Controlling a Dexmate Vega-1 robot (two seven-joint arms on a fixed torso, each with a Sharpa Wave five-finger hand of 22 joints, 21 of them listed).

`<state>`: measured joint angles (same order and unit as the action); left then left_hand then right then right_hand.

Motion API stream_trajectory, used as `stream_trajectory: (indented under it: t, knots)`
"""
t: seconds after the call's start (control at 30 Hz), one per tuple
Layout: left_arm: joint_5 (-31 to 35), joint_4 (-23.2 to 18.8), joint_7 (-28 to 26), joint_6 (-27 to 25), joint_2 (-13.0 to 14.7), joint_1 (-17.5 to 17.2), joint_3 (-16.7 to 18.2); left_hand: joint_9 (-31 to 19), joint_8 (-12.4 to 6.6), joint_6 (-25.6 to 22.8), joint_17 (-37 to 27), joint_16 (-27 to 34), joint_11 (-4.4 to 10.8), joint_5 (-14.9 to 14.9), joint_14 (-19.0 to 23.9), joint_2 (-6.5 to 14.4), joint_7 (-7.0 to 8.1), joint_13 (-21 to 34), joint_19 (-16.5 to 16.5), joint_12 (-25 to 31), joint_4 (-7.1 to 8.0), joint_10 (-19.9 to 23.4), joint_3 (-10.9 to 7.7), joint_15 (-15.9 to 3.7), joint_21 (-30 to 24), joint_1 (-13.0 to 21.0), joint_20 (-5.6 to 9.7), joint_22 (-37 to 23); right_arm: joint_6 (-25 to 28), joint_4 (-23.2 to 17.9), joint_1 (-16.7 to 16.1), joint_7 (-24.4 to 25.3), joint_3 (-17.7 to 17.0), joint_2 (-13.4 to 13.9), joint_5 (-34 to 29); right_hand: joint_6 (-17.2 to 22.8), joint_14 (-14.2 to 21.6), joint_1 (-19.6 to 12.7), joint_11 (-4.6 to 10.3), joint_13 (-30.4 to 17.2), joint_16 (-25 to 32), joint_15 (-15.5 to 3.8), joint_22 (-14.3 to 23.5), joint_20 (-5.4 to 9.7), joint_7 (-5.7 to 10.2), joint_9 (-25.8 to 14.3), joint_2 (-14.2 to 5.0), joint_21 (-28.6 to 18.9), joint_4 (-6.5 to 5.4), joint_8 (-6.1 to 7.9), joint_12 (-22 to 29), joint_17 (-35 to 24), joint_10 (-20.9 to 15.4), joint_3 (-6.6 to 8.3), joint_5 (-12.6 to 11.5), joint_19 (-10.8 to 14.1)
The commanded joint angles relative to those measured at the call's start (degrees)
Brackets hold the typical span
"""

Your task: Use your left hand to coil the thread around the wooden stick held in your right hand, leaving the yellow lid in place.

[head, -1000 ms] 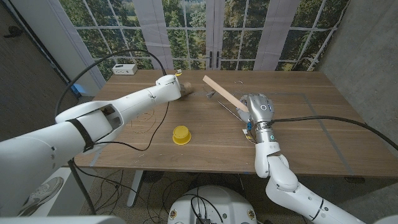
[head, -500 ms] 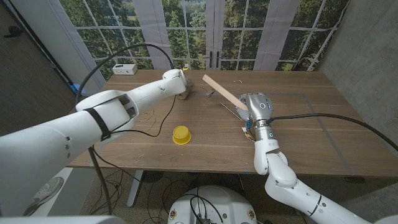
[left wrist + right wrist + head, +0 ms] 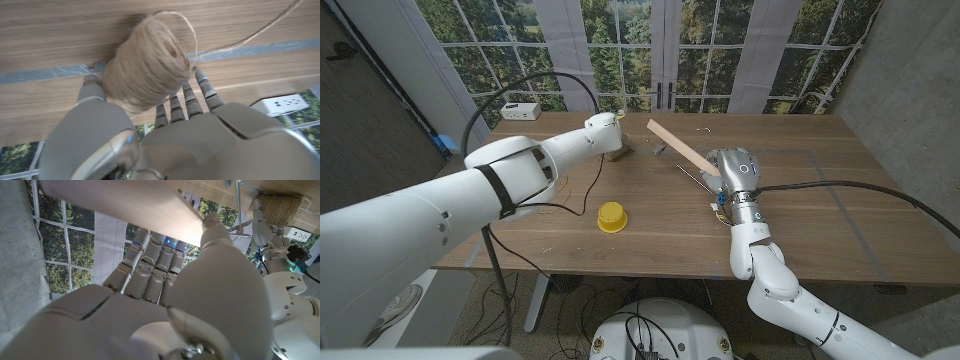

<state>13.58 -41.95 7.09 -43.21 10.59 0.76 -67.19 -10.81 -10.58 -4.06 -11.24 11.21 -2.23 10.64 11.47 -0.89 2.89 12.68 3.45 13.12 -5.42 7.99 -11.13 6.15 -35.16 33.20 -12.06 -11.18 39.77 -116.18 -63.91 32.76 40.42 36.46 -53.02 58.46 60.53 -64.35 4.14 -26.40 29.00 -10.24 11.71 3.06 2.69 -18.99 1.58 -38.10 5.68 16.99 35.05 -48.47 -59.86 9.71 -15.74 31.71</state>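
A spool of tan thread (image 3: 621, 148) sits at the far middle of the table, and my left hand (image 3: 602, 128) is open around it. In the left wrist view my open fingers (image 3: 192, 97) and thumb stand on either side of the spool (image 3: 147, 67), close to the tabletop; a strand of thread (image 3: 250, 36) runs off it. Loose thread (image 3: 560, 190) lies in loops on the table's left side. My right hand (image 3: 735, 176) holds the flat wooden stick (image 3: 677, 146), which slants up and away to the left. The stick (image 3: 125, 205) crosses above my right hand (image 3: 165, 300). The yellow lid (image 3: 611, 217) stands near the front edge.
A white socket box (image 3: 521, 111) sits at the far left corner of the table (image 3: 800, 220). A small metal piece (image 3: 658, 151) lies under the stick. A black cable arcs over the left side. Tape lines mark the tabletop.
My left arm has swung up and in, and its hand has shifted slightly right and farther away. The right hand, stick and lid have stayed put.
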Motion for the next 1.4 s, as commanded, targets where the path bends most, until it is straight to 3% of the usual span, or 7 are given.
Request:
stream_trajectory:
  t: [0.03, 0.1, 0.3, 0.57, 0.83, 1.0, 1.4]
  knots:
    - [3.04, -17.47, 0.77, -10.28, 5.05, -1.30, -3.29, -0.07, 0.08, 0.87, -0.05, 0.59, -0.69, 0.36, 1.18, 0.67, -0.30, 0.34, 1.31, -0.07, 0.29, -0.09, -0.27, 0.17, -0.12, -0.27, -0.07, -0.07, -0.67, -0.17, -0.13, 0.69, -0.28, 0.34, 0.58, 2.34, 0.52, -10.61, 0.76, -0.11, -0.54, -2.62, 0.14, 5.55, 1.71, -0.03, -10.61, -0.47, -0.39, -0.05, 0.20, -0.37, -0.66, 0.19, -0.20, -0.35]
    - [3.53, -13.99, -0.18, -9.97, 3.21, -1.02, -4.13, -0.07, -1.12, -1.67, 0.28, 1.70, -0.42, 0.29, 4.96, 3.36, -1.14, 0.34, 7.10, 0.98, -1.41, 2.67, -2.42, -2.40, -1.62, 3.07, 0.16, 0.03, -0.66, -0.11, -0.09, 0.54, -0.20, 0.35, 0.57, 2.33, 0.56, -10.66, 0.56, -0.15, -0.63, -2.69, 0.12, 5.51, 1.64, -0.06, -10.69, -0.60, -0.40, -0.08, 0.25, -0.42, -0.80, 0.22, -0.22, -0.30]
    - [3.61, -12.52, 4.06, -10.70, 2.36, 0.22, -6.56, -0.15, -4.94, -19.83, 0.63, 9.78, 7.11, -0.25, 35.86, 5.26, -2.52, 0.10, 29.54, 8.34, -4.95, 29.33, -9.26, -15.48, -10.95, 17.58, 11.37, -0.35, -0.38, -0.32, -0.32, 0.84, -0.08, 0.37, 0.13, 2.29, 0.58, -10.70, 0.74, -0.24, -0.82, -2.66, 0.08, 5.53, 1.56, -0.16, -10.63, -0.82, -0.42, -0.11, 0.22, -0.57, -0.74, 0.15, -0.23, -0.47]
    - [6.81, -16.85, -3.35, -13.80, 3.93, -2.75, -6.48, -1.48, -12.68, -49.01, -5.06, 19.55, 11.00, -0.46, 59.11, 8.37, -4.30, 5.11, 39.69, 16.79, -5.00, 49.98, -15.05, -19.67, -23.55, 36.28, 19.07, -2.12, 0.41, -1.60, -1.53, 1.02, -0.36, 0.79, -0.40, 2.36, 0.69, -10.80, 0.72, -0.21, -1.14, -2.72, 0.01, 5.51, 1.71, -0.20, -10.67, -1.25, -0.46, -0.19, 0.12, -0.80, -0.85, 0.10, -0.26, -0.56]
    - [8.00, -33.12, -10.08, -13.87, 12.47, -8.09, -0.90, -3.26, -13.63, -51.35, -10.52, 23.20, 8.49, -0.52, 61.56, 8.21, -5.81, 9.31, 38.30, 17.87, -4.28, 49.81, -13.30, -19.44, -28.55, 38.55, 19.49, -3.25, -0.08, -2.71, -2.90, 2.06, -0.89, 1.09, -0.24, 2.49, 0.93, -10.87, 0.69, -0.24, -1.34, -2.70, -0.05, 5.54, 1.78, -0.19, -10.68, -1.64, -0.51, -0.26, 0.03, -1.10, -0.91, 0.01, -0.27, -0.75]
    - [6.53, -44.04, -14.09, -3.22, 20.70, -13.30, 5.70, -5.35, -14.42, -50.57, -13.45, 23.77, 8.52, 0.33, 59.83, 8.61, -5.94, 12.33, 35.69, 18.51, -3.63, 49.06, -12.44, -19.33, -30.55, 39.06, 18.95, -3.71, -0.16, -3.79, -4.24, 2.79, -1.38, 1.38, -0.24, 2.47, 0.97, -10.86, 0.62, -0.37, -1.50, -2.65, -0.08, 5.58, 1.64, -0.26, -10.64, -1.85, -0.57, -0.30, 0.03, -1.25, -0.89, -0.07, -0.27, -0.89]
    - [-4.89, -53.62, -11.47, 7.02, 25.87, -20.94, 22.09, -10.16, -16.57, -49.21, -18.60, 23.99, 9.86, 2.17, 56.93, 8.96, -5.03, 18.38, 32.22, 19.85, -2.25, 47.95, -10.96, -19.16, -33.49, 38.28, 18.03, -2.97, -1.95, -4.67, -5.73, 3.28, -2.11, 1.85, 0.74, 2.59, 1.03, -10.93, 0.68, -0.42, -1.91, -2.67, -0.16, 5.66, 1.58, -0.38, -10.59, -2.37, -0.64, -0.36, -0.11, -1.56, -0.92, -0.21, -0.31, -1.13]
